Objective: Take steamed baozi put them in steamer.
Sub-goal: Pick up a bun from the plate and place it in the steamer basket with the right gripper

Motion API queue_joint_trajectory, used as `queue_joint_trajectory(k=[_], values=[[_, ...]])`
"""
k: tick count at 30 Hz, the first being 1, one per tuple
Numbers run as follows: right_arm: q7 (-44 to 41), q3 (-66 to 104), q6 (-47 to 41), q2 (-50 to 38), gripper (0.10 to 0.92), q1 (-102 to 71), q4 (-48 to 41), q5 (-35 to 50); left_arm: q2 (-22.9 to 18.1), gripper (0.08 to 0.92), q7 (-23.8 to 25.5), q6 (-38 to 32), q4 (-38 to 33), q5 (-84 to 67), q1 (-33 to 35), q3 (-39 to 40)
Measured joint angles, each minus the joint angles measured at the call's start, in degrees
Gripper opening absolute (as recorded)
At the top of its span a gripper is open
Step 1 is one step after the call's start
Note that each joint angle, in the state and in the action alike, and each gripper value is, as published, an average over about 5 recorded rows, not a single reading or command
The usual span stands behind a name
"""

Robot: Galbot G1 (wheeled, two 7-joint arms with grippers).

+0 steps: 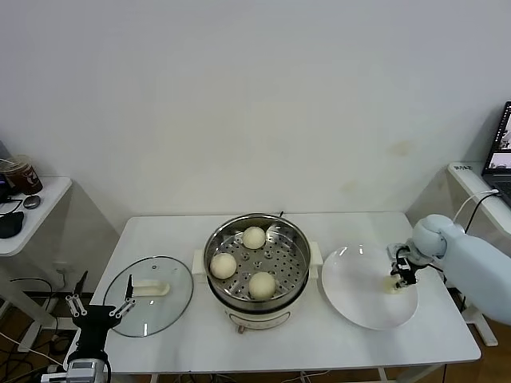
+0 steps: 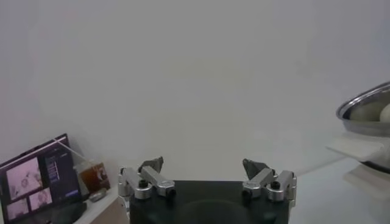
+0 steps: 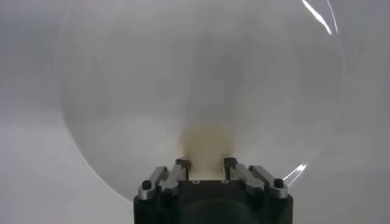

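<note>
The steamer (image 1: 306, 257) stands mid-table with three cream-white baozi on its perforated tray: one at the back (image 1: 254, 237), one at the left (image 1: 223, 265), one at the front (image 1: 262, 285). A fourth baozi (image 1: 393, 286) lies on the white plate (image 1: 359, 307) to the right of the steamer. My right gripper (image 1: 398, 277) is down on it, with a finger against each side of the bun (image 3: 206, 145). My left gripper (image 1: 100, 302) is open and empty, raised beside the table's front left corner; it also shows in the left wrist view (image 2: 203, 167).
A round glass lid (image 1: 148, 297) with a white handle lies flat to the left of the steamer. The steamer's rim (image 2: 365, 109) shows in the left wrist view. Side desks stand far left and far right.
</note>
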Motion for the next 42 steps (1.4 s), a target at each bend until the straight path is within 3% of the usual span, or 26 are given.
queue_joint_trajectory(k=[8, 16, 30, 42], values=[[-1.67, -6.4, -2.47, -3.81, 0.348, 8.73, 5.49, 6.23, 0.57, 0.823, 0.14, 0.11, 0.3, -0.3, -0.89, 0.54], [-1.14, -20.57, -6.7, -3.65, 0.38, 28.51, 13.57, 17.59, 1.41, 0.823, 0.38, 0.44, 1.26, -0.6, -2.31, 1.21], [8.05, -37.48, -21.28, 8.81, 0.399, 47.93, 25.01, 39.58, 1.26, 0.823, 0.39, 0.53, 2.53, -0.62, -3.41, 1.21], [13.02, -41.28, -29.1, 18.01, 0.399, 45.36, 23.68, 43.17, 0.48, 0.823, 0.35, 0.53, 2.48, -0.64, -3.69, 0.81]])
